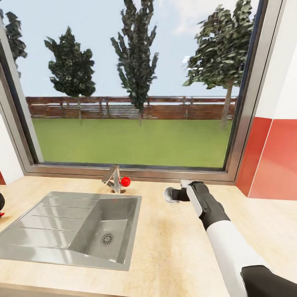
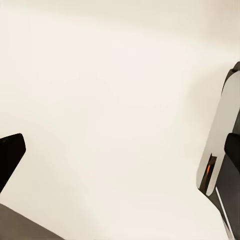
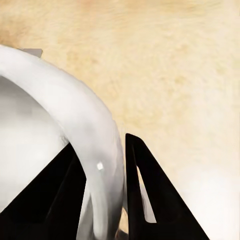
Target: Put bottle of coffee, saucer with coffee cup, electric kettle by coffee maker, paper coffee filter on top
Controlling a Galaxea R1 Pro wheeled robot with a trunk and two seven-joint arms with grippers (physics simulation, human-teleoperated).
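Observation:
In the head view my right arm reaches over the kitchen countertop [image 1: 181, 255], right of the sink. The right gripper [image 1: 172, 194] is shut on the coffee cup [image 1: 167, 194], a small white cup held low over the wood near the window sill. The right wrist view shows the cup's thick white wall [image 3: 50, 100] pinched between the two black fingers [image 3: 150, 190], with the light wood countertop [image 3: 175, 60] behind it. The left wrist view has my left gripper [image 2: 120, 155] with its dark fingertips [image 2: 10, 155] far apart, open and empty, against a plain cream surface.
An inset steel sink [image 1: 53, 222] with a drainboard lies at the left, its faucet [image 1: 113, 179] and red knob [image 1: 125, 180] behind it. A large window [image 1: 132, 82] runs along the back. A red wall panel [image 1: 272, 156] stands at the right. A dark object [image 1: 1, 204] sits at the left edge.

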